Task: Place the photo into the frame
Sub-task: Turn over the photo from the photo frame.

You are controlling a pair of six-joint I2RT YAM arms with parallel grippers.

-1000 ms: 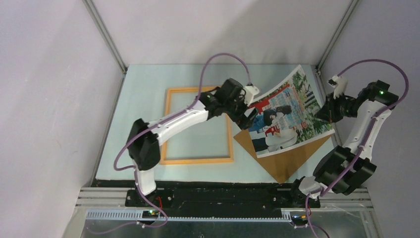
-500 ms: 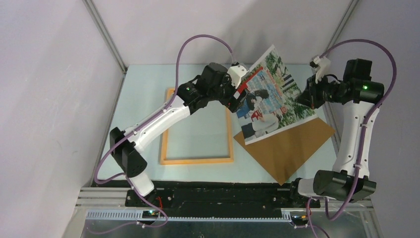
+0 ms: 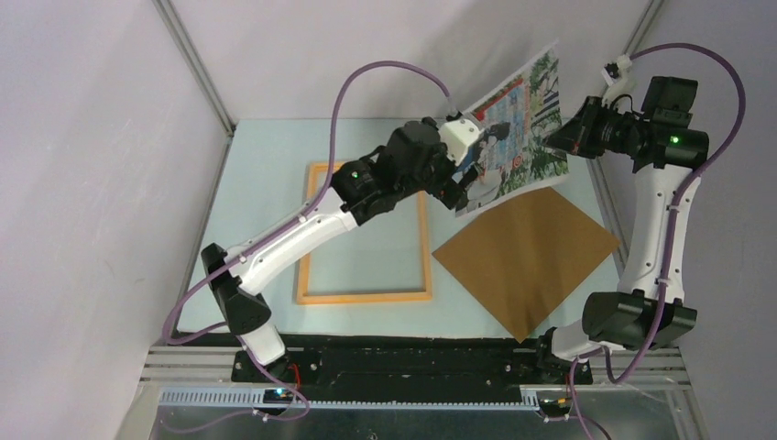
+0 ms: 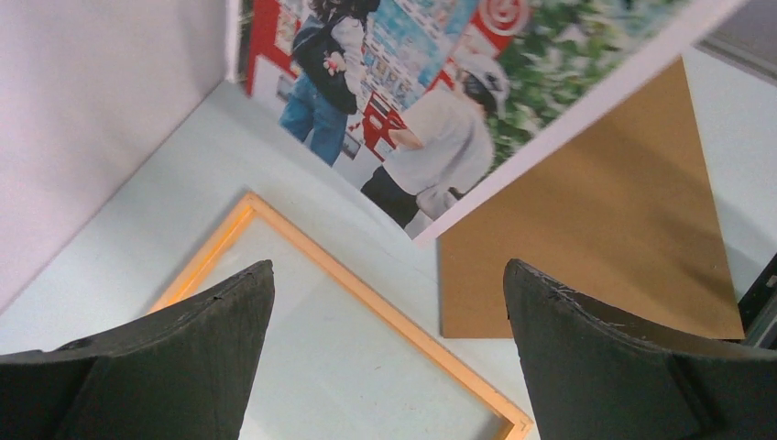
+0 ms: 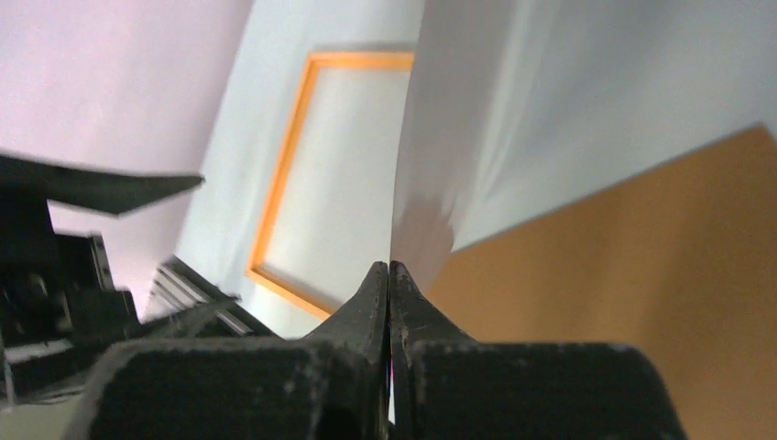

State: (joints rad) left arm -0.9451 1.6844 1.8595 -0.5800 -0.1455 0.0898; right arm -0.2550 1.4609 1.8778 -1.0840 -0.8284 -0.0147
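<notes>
The photo [image 3: 513,124] hangs tilted in the air above the back right of the table. My right gripper [image 3: 562,139] is shut on its right edge. In the right wrist view the fingertips [image 5: 389,268] pinch the sheet, whose white back [image 5: 476,119] shows. My left gripper [image 3: 455,190] is open beside the photo's lower left edge and holds nothing. In the left wrist view the photo [image 4: 431,92] floats beyond the open gripper [image 4: 388,270]. The light-orange frame [image 3: 366,297] lies flat at the table's centre left, and also shows in both wrist views [image 4: 366,293] [image 5: 284,174].
A plain brown backing board [image 3: 527,252] lies flat as a diamond right of the frame, under the lifted photo; it also shows in both wrist views [image 4: 605,247] [image 5: 623,257]. Grey walls with metal corner posts [image 3: 197,69] enclose the pale table.
The photo has been lifted off the backing board and carried up and toward the back wall by my right gripper. My left arm has risen and moved back alongside it.
</notes>
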